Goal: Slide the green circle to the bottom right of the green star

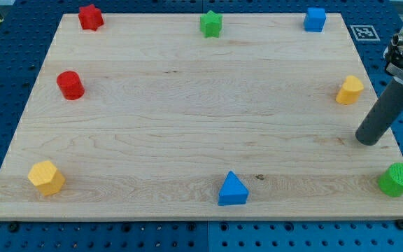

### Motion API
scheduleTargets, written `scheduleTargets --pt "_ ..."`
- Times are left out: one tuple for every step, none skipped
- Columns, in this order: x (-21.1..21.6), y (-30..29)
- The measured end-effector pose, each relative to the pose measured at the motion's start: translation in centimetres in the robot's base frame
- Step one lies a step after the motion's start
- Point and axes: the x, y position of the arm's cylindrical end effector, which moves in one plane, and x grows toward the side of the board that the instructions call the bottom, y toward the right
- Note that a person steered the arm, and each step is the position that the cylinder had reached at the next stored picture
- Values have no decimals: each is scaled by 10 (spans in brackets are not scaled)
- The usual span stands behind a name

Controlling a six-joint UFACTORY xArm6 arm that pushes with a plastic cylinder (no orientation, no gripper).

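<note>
The green circle (pixel 397 180) sits at the board's bottom right corner. The green star (pixel 210 24) sits at the top edge, near the middle. My tip (pixel 369 141) rests on the board at the right side, above and slightly left of the green circle, a short gap apart from it. It is below and right of the yellow block (pixel 350 90).
A wooden board (pixel 187 119) lies on a blue pegboard table. A red star (pixel 90 17) is at top left, a blue cube (pixel 315 19) at top right, a red cylinder (pixel 70 85) at left, a yellow hexagon (pixel 46 177) at bottom left, a blue triangle (pixel 232 189) at bottom centre.
</note>
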Motion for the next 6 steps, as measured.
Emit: scheduleTargets --pt "0 0" --pt "4 38" --pt "5 62" --pt "5 62" --pt "25 72" --pt "28 75"
